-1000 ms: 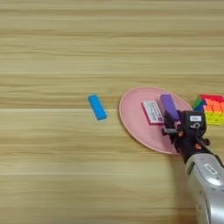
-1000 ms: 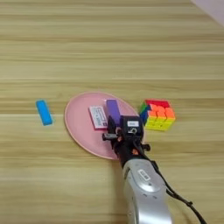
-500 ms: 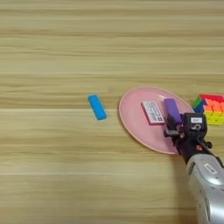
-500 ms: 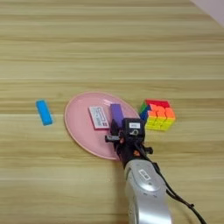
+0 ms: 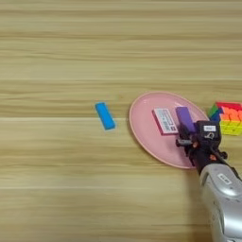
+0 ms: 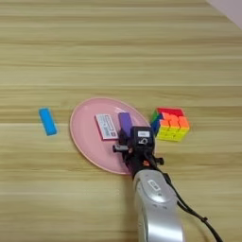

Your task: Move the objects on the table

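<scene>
White card [image 5: 165, 120] and purple bar [image 5: 185, 118] lie on the pink plate [image 5: 146, 132]; blue bar [image 5: 105, 116] waits on the counter [image 5: 71, 56]. Right gripper [image 6: 128, 142] hovers at the purple bar; whether its fingers are open or closed cannot be told.

Grained wooden table [image 5: 56, 56], smooth matt pink plate [image 5: 144, 127], silvery metal forearm [image 6: 156, 208]

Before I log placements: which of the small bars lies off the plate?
The blue bar, alone on the table left of the pink plate; the purple bar and white card lie on it.
</scene>
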Available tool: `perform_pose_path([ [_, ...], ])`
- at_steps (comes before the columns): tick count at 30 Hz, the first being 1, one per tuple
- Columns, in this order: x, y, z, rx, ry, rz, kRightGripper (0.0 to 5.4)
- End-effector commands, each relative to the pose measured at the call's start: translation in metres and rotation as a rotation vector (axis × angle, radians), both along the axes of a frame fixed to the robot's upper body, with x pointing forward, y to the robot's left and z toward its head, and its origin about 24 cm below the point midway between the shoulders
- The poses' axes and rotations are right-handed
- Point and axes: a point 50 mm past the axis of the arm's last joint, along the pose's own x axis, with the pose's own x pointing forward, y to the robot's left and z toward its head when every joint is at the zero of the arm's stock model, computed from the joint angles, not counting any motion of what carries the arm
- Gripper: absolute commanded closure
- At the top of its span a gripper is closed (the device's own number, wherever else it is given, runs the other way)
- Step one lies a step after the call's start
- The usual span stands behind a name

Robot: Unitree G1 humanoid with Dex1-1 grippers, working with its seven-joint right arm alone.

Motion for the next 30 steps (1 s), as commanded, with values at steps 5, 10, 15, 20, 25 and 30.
perform_pose_path([
  [5, 0.008, -0.002, 0.017, -0.044, -0.072, 0.012, 3.07],
  [10, 0.008, -0.001, 0.019, -0.044, -0.082, 0.015, 2.43],
  [15, 0.008, 0.001, 0.021, -0.036, -0.101, 0.030, 1.61],
  [20, 0.008, 0.002, 0.024, -0.041, -0.123, 0.036, 1.04],
  [25, 0.008, 0.003, 0.027, -0.043, -0.136, 0.038, 0.48],
  [30, 0.007, 0.003, 0.029, -0.045, -0.153, 0.037, 0.07],
])
